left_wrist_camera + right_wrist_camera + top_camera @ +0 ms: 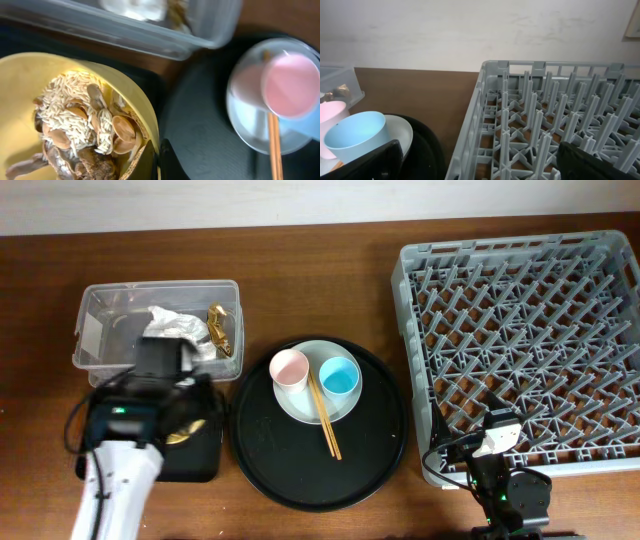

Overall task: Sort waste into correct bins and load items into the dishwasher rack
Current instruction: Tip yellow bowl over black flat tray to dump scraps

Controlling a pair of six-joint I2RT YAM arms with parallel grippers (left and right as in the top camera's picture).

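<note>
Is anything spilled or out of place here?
Nothing looks spilled. The food scraps sit inside the yellow bowl. The chopsticks lie askew across the plate, their ends past its rim over the round black tray.

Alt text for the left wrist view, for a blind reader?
Yellow bowl of rice-like grains and beige food scraps fills the left of the frame, its rim pinched by the left gripper. Clear tub across the top; pink cup on a pale plate at frame right.
</note>
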